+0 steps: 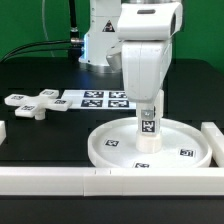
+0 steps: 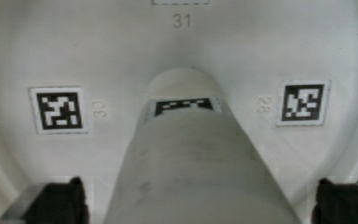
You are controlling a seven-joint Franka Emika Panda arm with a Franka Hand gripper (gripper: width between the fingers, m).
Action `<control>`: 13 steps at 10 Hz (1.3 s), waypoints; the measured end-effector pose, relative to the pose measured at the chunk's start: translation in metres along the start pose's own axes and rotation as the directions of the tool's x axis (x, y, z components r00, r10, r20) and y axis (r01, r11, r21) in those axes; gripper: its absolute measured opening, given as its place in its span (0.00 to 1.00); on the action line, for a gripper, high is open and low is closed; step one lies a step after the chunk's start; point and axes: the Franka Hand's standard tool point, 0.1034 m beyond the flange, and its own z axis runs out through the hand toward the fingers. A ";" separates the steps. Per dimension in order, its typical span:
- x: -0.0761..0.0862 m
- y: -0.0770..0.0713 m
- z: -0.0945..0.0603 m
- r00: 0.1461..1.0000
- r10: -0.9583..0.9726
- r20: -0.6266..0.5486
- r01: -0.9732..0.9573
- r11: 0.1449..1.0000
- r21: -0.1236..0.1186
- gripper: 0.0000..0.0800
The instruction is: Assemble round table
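Note:
The large round rimmed disc (image 1: pixel 100 150) lies flat on the black table at the front. The stubby cylinder post (image 1: pixel 147 128) stands upright at its centre, a tag on its side. My gripper (image 1: pixel 148 108) reaches straight down over the post's top. In the wrist view the post (image 2: pixel 202 160) runs between my two dark fingers (image 2: pixel 60 203), and a thin light gap shows on each side, so the gripper (image 2: pixel 202 205) is open around it. The disc floor (image 2: pixel 51 60) with two tags lies beyond. The small cross-shaped piece (image 1: pixel 38 104) lies at the exterior view's left.
The marker board (image 1: pixel 95 98) lies flat behind the disc. Long white bars run along the front (image 1: pixel 60 180) and the exterior view's right (image 1: pixel 212 135). A short white bar end (image 1: pixel 3 130) shows at the left edge. The arm's base and cables stand at the back.

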 end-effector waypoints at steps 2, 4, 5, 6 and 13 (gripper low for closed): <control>0.000 0.000 0.000 1.000 0.001 0.000 -0.001 1.000 0.000 0.51; 0.000 0.000 0.000 0.999 0.035 0.000 -0.035 0.999 0.000 0.51; -0.001 0.000 0.000 0.999 0.036 0.000 -0.036 0.999 0.000 0.51; -0.001 0.000 0.000 0.999 0.053 -0.002 -0.053 0.999 0.001 0.51; -0.004 -0.001 0.002 0.510 0.860 -0.019 -0.858 0.510 0.058 0.51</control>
